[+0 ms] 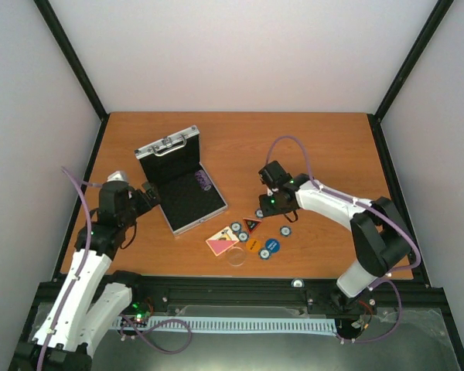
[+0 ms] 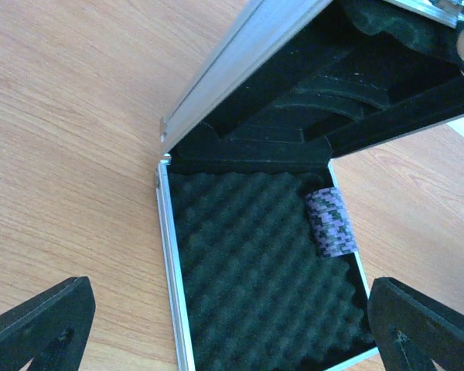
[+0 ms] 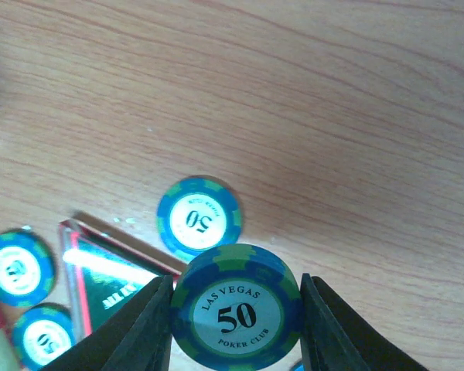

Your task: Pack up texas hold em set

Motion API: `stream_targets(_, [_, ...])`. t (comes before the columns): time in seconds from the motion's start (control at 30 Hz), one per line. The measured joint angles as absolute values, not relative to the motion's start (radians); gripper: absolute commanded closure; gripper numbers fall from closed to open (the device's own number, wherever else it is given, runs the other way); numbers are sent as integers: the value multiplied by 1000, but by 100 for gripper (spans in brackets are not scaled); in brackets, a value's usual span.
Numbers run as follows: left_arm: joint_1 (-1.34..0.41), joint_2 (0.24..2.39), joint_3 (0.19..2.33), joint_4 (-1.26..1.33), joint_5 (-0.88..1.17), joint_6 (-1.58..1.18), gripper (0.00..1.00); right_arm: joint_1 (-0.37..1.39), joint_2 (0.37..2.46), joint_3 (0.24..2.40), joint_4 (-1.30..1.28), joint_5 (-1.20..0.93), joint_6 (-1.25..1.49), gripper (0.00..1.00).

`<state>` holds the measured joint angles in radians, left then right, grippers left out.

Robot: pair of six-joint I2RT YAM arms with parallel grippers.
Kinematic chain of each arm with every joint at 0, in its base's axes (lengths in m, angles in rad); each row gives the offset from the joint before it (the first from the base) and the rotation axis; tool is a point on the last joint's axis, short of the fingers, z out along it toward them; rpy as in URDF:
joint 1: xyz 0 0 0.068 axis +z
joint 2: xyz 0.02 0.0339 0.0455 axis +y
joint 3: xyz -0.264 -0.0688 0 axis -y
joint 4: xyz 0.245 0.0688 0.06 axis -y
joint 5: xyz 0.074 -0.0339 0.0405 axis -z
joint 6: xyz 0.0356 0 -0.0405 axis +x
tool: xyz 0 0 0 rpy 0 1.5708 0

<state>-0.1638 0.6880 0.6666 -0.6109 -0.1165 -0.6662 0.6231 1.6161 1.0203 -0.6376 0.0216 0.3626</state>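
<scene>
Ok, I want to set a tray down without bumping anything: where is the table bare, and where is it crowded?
Bare: the table's back right, between case and right wall, behind the right arm; the strip behind the lid. Crowded: front centre, where chips, discs and deck lie by the right gripper, which holds a chip.

My right gripper (image 3: 236, 315) clamps a blue-green 50 chip (image 3: 233, 297) by its rim. Just ahead lies a second chip (image 3: 199, 216) on the table (image 3: 332, 116); to the gripper's left, the red-black triangle (image 3: 100, 278) and two more chips (image 3: 17, 268) (image 3: 42, 338).
</scene>
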Motion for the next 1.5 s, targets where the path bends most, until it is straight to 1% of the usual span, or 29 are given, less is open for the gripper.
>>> stream_targets(0.33, [-164, 677, 640, -588, 13, -656, 1, 623, 1576, 1020, -565, -131, 375, 85])
stream_targets(0.53, [-164, 637, 567, -558, 101, -649, 4, 623, 1571, 1041, -533, -200, 394, 86])
stream_targets(0.93, [-186, 584, 540, -552, 150, -640, 9, 623, 1576, 1113, -448, -321, 455, 87])
stream_targets(1.07, [-226, 597, 540, -545, 149, -633, 12, 623, 1578, 1120, -439, -338, 462, 86])
stream_targets(1.3, [-321, 642, 541, -531, 107, -628, 12, 623, 1578, 1124, -429, -355, 477, 86])
stream_targets(1.5, [-505, 702, 540, -454, -11, -644, 12, 623, 1578, 1126, -398, -386, 513, 87])
